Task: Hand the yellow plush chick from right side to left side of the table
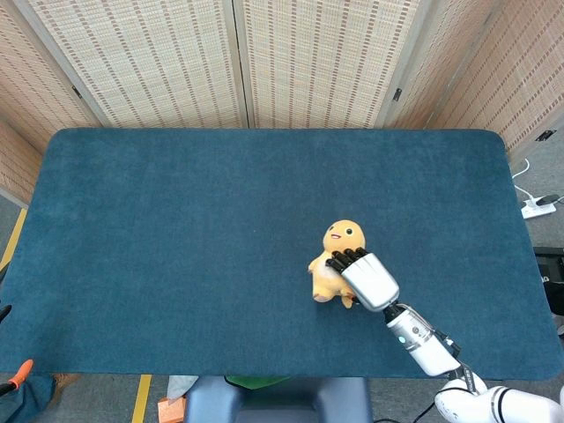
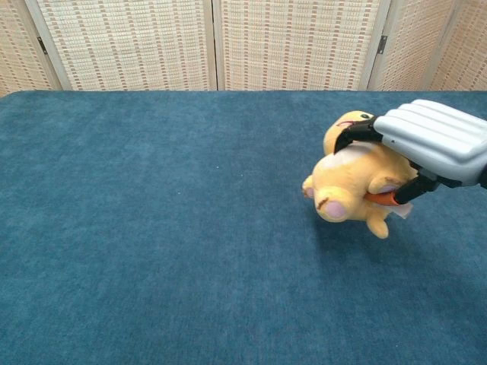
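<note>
The yellow plush chick is on the right half of the blue table, somewhat toward the near edge and well in from the right edge. The right hand grips it: in the chest view the dark fingers curl over the top of the body next to the head, and an orange-tipped thumb presses in from below, so the toy is clamped between them. The silver back of the hand covers much of the chick's right flank and belly in both views, and its white tag is mostly hidden behind the thumb. A shadow lies on the cloth under the toy in the chest view, yet whether the chick is lifted clear or touches the cloth cannot be told. Its long axis runs from the near side toward the far side of the table, with the head at the far end and the feet toward the robot; in the head view the face with its small mouth looks upward. A pink-soled foot sticks out toward the camera in the chest view. Of the left hand only a sliver shows at the lower left corner of the head view, off the table, and the state of its fingers cannot be made out. Behind the table stands a woven folding screen.
</note>
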`<act>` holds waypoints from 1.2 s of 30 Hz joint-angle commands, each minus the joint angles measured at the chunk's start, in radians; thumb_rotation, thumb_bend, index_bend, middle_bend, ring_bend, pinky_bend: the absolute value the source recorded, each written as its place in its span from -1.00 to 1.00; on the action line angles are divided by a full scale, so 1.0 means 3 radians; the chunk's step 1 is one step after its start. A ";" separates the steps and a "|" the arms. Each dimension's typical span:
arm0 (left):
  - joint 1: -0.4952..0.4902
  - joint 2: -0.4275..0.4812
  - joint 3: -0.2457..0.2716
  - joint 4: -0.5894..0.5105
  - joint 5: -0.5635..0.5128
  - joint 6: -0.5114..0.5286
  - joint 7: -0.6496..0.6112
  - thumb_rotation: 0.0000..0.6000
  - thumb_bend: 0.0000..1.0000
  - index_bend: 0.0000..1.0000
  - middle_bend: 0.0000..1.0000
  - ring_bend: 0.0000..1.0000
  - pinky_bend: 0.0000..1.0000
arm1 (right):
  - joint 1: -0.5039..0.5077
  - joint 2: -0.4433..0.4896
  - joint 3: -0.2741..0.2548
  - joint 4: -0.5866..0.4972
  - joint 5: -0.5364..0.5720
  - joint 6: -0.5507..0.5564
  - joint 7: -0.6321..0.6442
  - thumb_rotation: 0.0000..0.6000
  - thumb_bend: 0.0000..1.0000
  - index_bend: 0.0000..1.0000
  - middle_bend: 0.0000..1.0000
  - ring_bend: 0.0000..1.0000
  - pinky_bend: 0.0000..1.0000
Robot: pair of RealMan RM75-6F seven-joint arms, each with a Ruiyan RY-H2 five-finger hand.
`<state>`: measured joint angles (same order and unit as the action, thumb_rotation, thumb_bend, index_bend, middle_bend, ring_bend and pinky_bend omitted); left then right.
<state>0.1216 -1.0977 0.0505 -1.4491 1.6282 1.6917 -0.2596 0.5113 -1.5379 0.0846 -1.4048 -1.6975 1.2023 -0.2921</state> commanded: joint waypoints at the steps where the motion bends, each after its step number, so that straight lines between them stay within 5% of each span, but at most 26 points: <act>1: -0.0003 0.0005 0.0006 0.0002 0.0017 0.0005 -0.0012 1.00 -0.45 -1.00 -1.00 -1.00 -0.75 | 0.0206 -0.0152 -0.0050 -0.0186 -0.0274 0.0020 0.0108 1.00 0.14 0.50 0.63 0.46 0.90; 11: 0.0000 0.0022 0.0029 0.0051 0.0048 0.0018 -0.0136 1.00 -0.45 -1.00 -1.00 -1.00 -0.75 | 0.0658 -0.0916 0.0092 0.0021 -0.0071 -0.0607 -0.0178 1.00 0.02 0.50 0.47 0.31 0.78; 14: 0.0005 0.0023 0.0040 0.0070 0.0061 0.0027 -0.0164 1.00 -0.45 -1.00 -1.00 -1.00 -0.75 | 0.0717 -0.1090 0.0143 0.0167 0.0110 -0.0771 -0.0312 1.00 -0.07 0.36 0.26 0.11 0.51; 17: 0.0009 0.0025 0.0047 0.0090 0.0075 0.0041 -0.0202 1.00 -0.45 -1.00 -1.00 -1.00 -0.75 | 0.0752 -0.1166 0.0164 0.0223 0.0295 -0.0936 -0.0425 1.00 -0.20 -0.14 -0.10 -0.20 0.11; 19: 0.0011 0.0025 0.0047 0.0096 0.0075 0.0045 -0.0215 1.00 -0.45 -1.00 -1.00 -1.00 -0.75 | 0.0762 -0.1154 0.0172 0.0191 0.0397 -0.1032 -0.0519 1.00 -0.33 -0.65 -0.49 -0.54 -0.19; 22: 0.0011 0.0025 0.0047 0.0099 0.0074 0.0046 -0.0219 1.00 -0.45 -1.00 -1.00 -1.00 -0.75 | 0.0769 -0.1140 0.0173 0.0168 0.0448 -0.1085 -0.0569 1.00 -0.49 -0.93 -0.80 -0.82 -0.52; 25: 0.0006 0.0022 0.0049 0.0111 0.0085 0.0045 -0.0223 1.00 -0.45 -1.00 -1.00 -1.00 -0.75 | 0.0792 -0.0992 0.0188 -0.0088 0.0678 -0.1294 -0.0715 1.00 -0.77 -1.00 -1.00 -1.00 -0.96; 33: -0.0005 -0.0014 0.0047 0.0099 0.0145 0.0084 -0.0106 1.00 -0.45 -1.00 -1.00 -1.00 -0.75 | 0.0450 -0.0074 -0.0068 -0.1179 0.0431 -0.0745 -0.0527 1.00 -0.89 -1.00 -1.00 -1.00 -1.00; 36: -0.0003 -0.0053 0.0050 0.0127 0.0237 0.0169 -0.0073 1.00 -0.45 -1.00 -1.00 -1.00 -0.74 | 0.0209 0.0372 -0.0294 -0.1469 0.0179 -0.0369 -0.0319 1.00 -0.89 -1.00 -1.00 -1.00 -1.00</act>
<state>0.1206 -1.1067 0.0646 -1.4154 1.6854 1.7305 -0.2868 0.6507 -1.5560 0.0665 -1.7426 -1.5709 0.9777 -0.4501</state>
